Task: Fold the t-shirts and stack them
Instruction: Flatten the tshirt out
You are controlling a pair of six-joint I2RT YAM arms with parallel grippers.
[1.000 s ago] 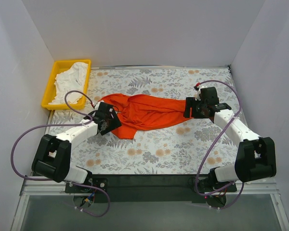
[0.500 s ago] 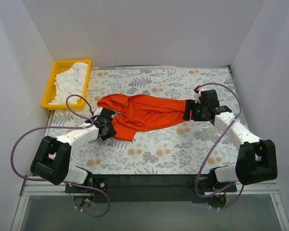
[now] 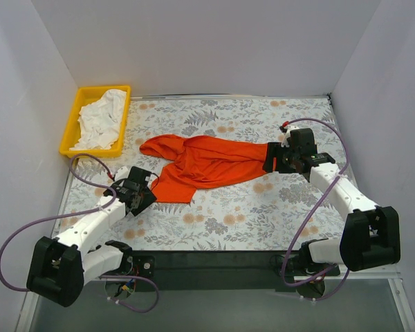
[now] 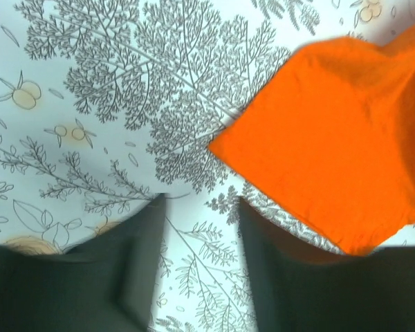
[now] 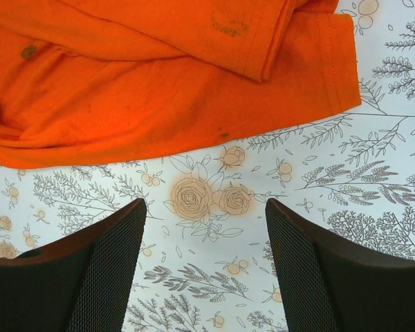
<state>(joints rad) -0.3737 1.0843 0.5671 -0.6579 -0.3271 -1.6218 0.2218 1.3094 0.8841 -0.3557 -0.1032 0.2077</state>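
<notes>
The orange-red t-shirt (image 3: 206, 162) lies crumpled lengthwise across the middle of the floral table. Its lower left corner shows in the left wrist view (image 4: 339, 152); its right hem end shows in the right wrist view (image 5: 159, 90). The white t-shirt (image 3: 102, 119) lies bunched in the yellow tray (image 3: 72, 121) at the back left. My left gripper (image 3: 140, 198) is open and empty, just left of the shirt's lower corner, with only tablecloth between its fingers (image 4: 145, 263). My right gripper (image 3: 271, 158) is open and empty over bare cloth at the shirt's right end; its fingers (image 5: 100, 263) hold nothing.
White walls close in the table on the left, back and right. Purple cables loop from both arms, one (image 3: 90, 171) arching out past the table's edge left of the left arm. The table's near edge (image 3: 207, 252) runs in front of the arm bases.
My left gripper has let go of the shirt's lower left part and drawn back down and to the left. The shirt corner now lies flat. The right gripper has barely moved.
</notes>
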